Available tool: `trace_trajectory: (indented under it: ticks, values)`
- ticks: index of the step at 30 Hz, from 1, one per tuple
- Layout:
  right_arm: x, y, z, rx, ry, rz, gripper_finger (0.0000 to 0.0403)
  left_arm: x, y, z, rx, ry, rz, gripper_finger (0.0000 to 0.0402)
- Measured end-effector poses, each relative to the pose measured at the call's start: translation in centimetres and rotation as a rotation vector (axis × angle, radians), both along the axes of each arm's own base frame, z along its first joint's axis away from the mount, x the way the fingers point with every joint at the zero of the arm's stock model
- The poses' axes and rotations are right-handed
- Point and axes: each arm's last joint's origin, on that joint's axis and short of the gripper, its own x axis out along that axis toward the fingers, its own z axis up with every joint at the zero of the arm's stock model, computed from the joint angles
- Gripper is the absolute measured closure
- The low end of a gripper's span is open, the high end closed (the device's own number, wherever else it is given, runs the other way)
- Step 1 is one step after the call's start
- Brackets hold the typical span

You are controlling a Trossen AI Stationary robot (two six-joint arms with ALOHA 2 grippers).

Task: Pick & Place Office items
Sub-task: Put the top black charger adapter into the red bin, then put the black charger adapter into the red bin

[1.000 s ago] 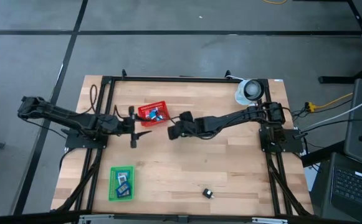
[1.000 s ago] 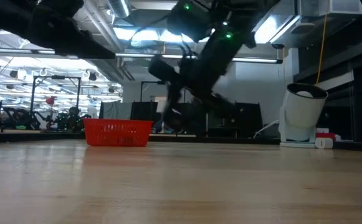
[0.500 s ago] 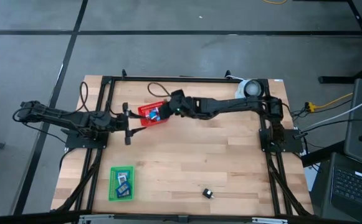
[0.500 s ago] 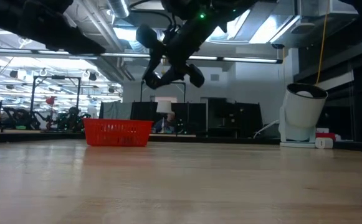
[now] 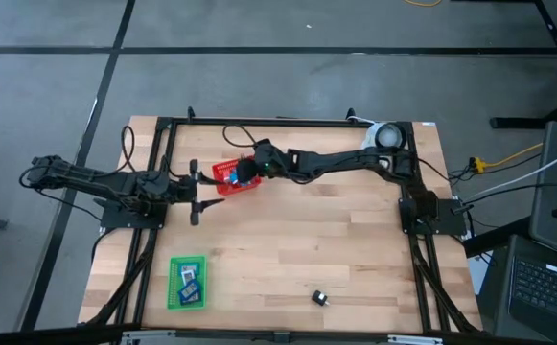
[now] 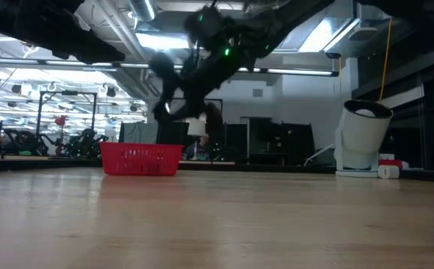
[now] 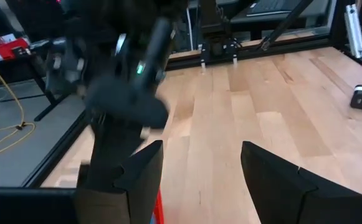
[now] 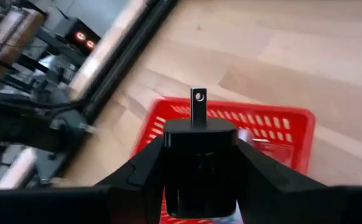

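The left gripper (image 5: 194, 190) waits just left of the red mesh basket (image 5: 228, 173), fingers apart and empty. Over that basket the right gripper (image 8: 199, 163) pinches a small black plug-like block (image 8: 199, 158), likely poised to drop it in.

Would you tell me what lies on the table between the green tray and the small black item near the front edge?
Nothing: in the high view the stretch between the green tray and the small black item is bare wood.
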Motion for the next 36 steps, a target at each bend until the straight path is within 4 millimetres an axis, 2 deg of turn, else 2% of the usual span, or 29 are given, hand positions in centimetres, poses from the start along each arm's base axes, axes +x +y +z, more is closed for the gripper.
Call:
trace_trajectory:
  ticks: [6, 9, 11, 17, 20, 29, 33, 36]
  values:
    - [2.0, -0.6, -1.7, 0.031, 0.046, 0.024, 0.0257, 0.0, 0.0, 0.0, 0.001, 0.002, -0.008, 0.019]
    - [2.9, -1.1, -1.5, 0.01, 0.09, 0.043, 0.0257, 0.0, 0.0, 0.0, 0.002, 0.002, -0.009, 0.019]
    - [3.3, -1.4, -0.6, -0.019, 0.09, 0.058, 0.0251, 0.0, 0.0, -0.1, 0.004, 0.011, -0.009, 0.019]
    - [3.8, -1.6, 1.7, -0.06, 0.076, 0.065, 0.0151, -0.1, 0.0, -0.3, 0.007, 0.035, -0.008, 0.019]
    - [4.0, -1.5, 3.1, -0.075, 0.061, 0.068, 0.0125, -0.1, 0.0, -0.4, 0.009, 0.044, -0.007, 0.019]
    - [4.0, -0.6, 3.5, -0.097, 0.101, 0.072, 0.0143, -0.1, 0.0, -0.5, 0.009, 0.056, -0.008, 0.019]
    - [3.5, 1.0, 2.9, -0.087, 0.201, 0.109, 0.0152, -0.1, 0.0, -0.6, 0.009, 0.066, -0.008, 0.019]
    - [2.8, 2.9, 2.5, -0.081, 0.312, 0.13, 0.0156, -0.2, 0.0, -0.7, 0.002, 0.069, -0.006, 0.019]
